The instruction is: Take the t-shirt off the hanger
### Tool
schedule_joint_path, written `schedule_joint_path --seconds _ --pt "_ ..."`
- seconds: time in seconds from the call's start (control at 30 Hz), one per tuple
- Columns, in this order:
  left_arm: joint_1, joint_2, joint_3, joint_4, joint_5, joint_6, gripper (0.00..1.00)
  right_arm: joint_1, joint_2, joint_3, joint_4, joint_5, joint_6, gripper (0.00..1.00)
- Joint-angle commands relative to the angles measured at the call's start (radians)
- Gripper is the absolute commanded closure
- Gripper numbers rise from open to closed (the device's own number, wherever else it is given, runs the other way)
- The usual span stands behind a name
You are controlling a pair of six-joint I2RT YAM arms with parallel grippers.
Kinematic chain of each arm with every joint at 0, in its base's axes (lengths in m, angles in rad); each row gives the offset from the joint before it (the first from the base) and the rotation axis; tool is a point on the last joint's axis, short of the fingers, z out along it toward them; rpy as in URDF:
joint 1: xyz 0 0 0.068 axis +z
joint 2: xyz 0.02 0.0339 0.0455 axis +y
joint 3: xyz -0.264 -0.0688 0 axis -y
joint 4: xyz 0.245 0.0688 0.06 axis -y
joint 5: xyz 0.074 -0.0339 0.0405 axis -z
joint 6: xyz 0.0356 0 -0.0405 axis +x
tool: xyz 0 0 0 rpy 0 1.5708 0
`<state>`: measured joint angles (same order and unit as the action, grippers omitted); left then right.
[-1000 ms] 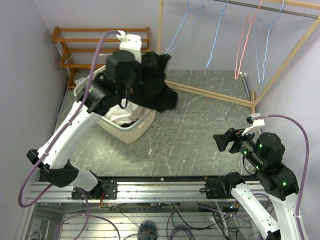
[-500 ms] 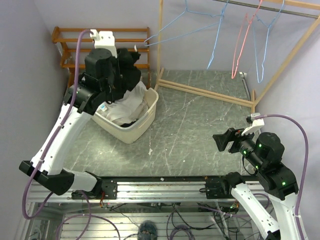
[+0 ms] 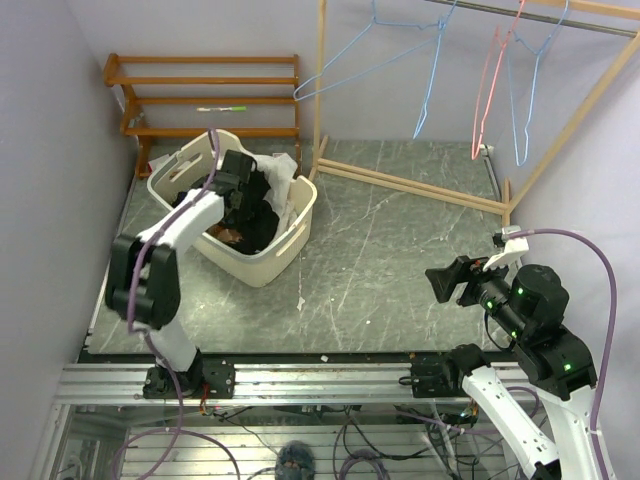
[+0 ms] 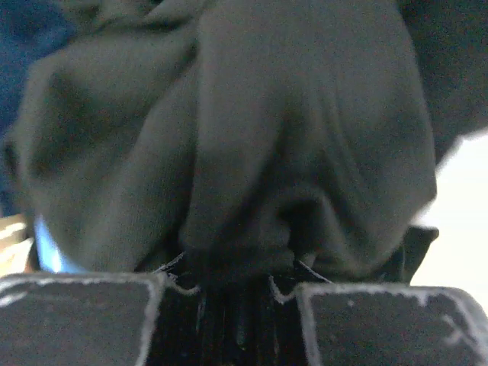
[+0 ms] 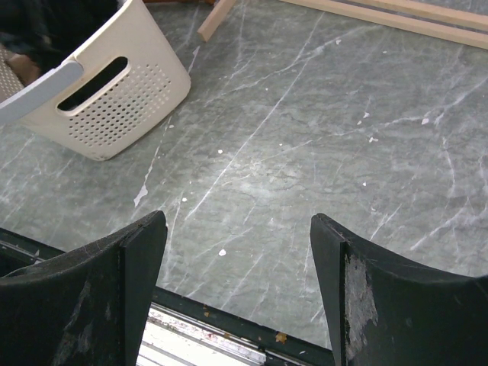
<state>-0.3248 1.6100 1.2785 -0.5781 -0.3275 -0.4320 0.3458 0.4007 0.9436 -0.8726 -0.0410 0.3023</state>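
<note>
The black t-shirt lies bunched inside the cream laundry basket, off the hanger. My left gripper is down in the basket on top of it. In the left wrist view the dark t-shirt fills the picture, and its folds gather into my left gripper, whose jaws look pinched on the cloth. The bare blue hanger hangs tilted from the rail. My right gripper hovers open over the floor at the right, and in its own wrist view the right gripper holds nothing.
White clothes lie under the shirt in the basket. A wooden shelf rack stands behind it. The wooden clothes-rack frame carries a red hanger and more blue hangers. Grey stone floor lies between the arms.
My left arm dropped from high beside the shelf down into the basket, carrying the black t-shirt with it. The blue hanger is bare and swung back. The right arm stayed still.
</note>
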Motion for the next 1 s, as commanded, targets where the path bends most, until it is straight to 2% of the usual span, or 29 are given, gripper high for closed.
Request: schedule_joint_path --seconds 0.0,0.13,0.27,0.33,0.4,0.43,0.5,0.53,0.7,0.83,0.97 --pt "0.020 0.209 0.049 -0.087 0.210 -0.127 0.77 -0.002 -0.017 -0.008 0.026 -0.002 0.004 0.24" --pt "0.034 0.316 0.053 -0.089 0.294 -0.149 0.76 -0.002 -0.026 -0.008 0.024 -0.004 0.004 0.24" --pt "0.036 0.310 0.051 -0.095 0.296 -0.150 0.69 -0.002 -0.034 -0.009 0.024 -0.002 0.006 0.24" --pt "0.036 0.291 0.035 -0.087 0.296 -0.154 0.57 -0.002 -0.036 -0.008 0.024 -0.002 0.005 0.24" --pt "0.036 0.283 0.032 -0.099 0.312 -0.151 0.40 -0.002 -0.035 -0.008 0.024 -0.005 0.004 0.24" --pt "0.037 0.277 0.032 -0.105 0.315 -0.151 0.37 -0.002 -0.036 -0.008 0.025 -0.005 0.004 0.24" --pt "0.036 0.247 0.027 -0.110 0.307 -0.150 0.11 -0.002 -0.037 -0.008 0.024 -0.006 0.003 0.24" --pt "0.036 0.227 0.029 -0.113 0.303 -0.146 0.01 -0.002 -0.037 -0.009 0.025 -0.007 0.003 0.24" --pt "0.035 0.060 0.040 -0.127 0.247 -0.103 0.02 -0.002 -0.033 -0.009 0.026 -0.012 0.001 0.23" --pt "0.035 -0.180 0.022 -0.108 0.196 -0.044 0.02 -0.002 -0.026 -0.011 0.027 -0.013 0.001 0.23" --pt "0.035 -0.429 -0.061 0.012 0.279 0.027 0.02 -0.002 -0.018 -0.012 0.027 -0.014 0.000 0.23"
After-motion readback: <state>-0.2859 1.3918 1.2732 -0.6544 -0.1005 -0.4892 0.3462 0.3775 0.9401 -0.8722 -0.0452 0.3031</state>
